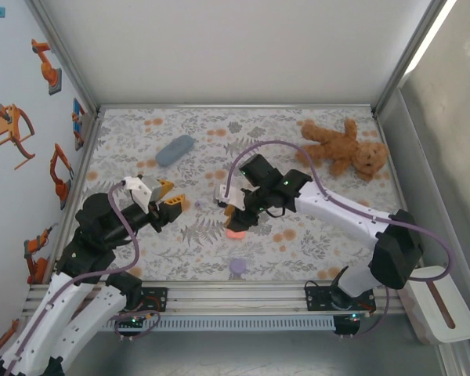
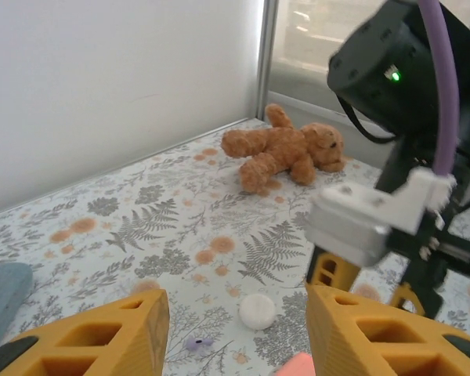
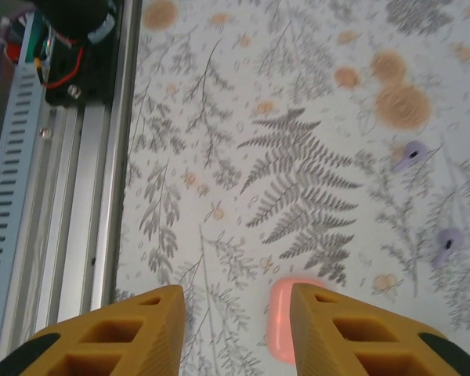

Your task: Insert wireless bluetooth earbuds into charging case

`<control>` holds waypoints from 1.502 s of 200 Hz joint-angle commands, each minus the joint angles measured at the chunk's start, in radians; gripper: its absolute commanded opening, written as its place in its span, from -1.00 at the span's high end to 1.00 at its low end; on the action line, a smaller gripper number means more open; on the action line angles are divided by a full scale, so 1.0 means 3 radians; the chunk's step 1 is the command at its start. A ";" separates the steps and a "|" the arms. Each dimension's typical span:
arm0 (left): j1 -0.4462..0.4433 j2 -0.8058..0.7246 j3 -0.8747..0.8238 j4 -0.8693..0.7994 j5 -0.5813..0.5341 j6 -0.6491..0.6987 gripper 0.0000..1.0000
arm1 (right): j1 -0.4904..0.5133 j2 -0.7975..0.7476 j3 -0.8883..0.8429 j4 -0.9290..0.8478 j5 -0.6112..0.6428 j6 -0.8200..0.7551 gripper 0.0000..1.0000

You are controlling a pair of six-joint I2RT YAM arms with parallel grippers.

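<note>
Rail at the near table edge, along the bottom of the top view. A lilac rounded case lies just beyond it, well apart from both grippers.

Higher in that frame, a salmon-pink piece lies flat on the fern-print cloth. Going by its size against the buds, read it as a case rather than a bud, though its outline is blurred.

Your right gripper hangs over it, fingers spread wide and gripping nothing. In the wrist view the pink piece sits closer to the right-hand finger than to the centre of the gap. The pose suits a straight descent, but it likely needs a small sideways correction first.

Your left gripper, at left centre of the top view, is also wide apart and empty. It points toward the middle of the cloth, probably so it can steady a case or take a bud.

One lilac earbud and a second lilac earbud lie loose on the cloth at the right edge of the right wrist view. They are apart from each other and from every case. No bud is seated, so the task looks barely begun.

A white round piece lies low in the left wrist view, framed between that gripper's fingers. You cannot tell whether it is a case or a bud.

Farthest back, a blue-grey case lies at upper left and a teddy bear at upper right, both away from the work
</note>
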 commanded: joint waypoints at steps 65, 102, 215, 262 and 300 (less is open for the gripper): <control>-0.0003 -0.0104 -0.0099 -0.0064 -0.0436 -0.0062 0.01 | 0.0608 -0.0170 -0.0614 -0.0307 0.1070 -0.0382 -0.33; -0.0004 -0.0141 -0.0115 -0.0060 -0.0484 -0.0091 0.01 | 0.0827 -0.0128 -0.0841 -0.0046 0.1339 -0.0441 -0.54; -0.0001 -0.0199 -0.0121 -0.0147 -0.0536 -0.0119 0.01 | 0.1171 0.0532 -0.0930 0.0559 0.1376 -0.0339 -0.67; -0.0003 -0.0213 -0.0126 -0.0173 -0.0561 -0.0154 0.01 | 0.1167 0.0695 -0.0901 0.0596 0.1339 -0.0339 -0.38; 0.0000 -0.0201 -0.0100 -0.0204 -0.0566 -0.0146 0.01 | 0.1154 0.0731 -0.0926 0.0598 0.1376 -0.0339 -0.17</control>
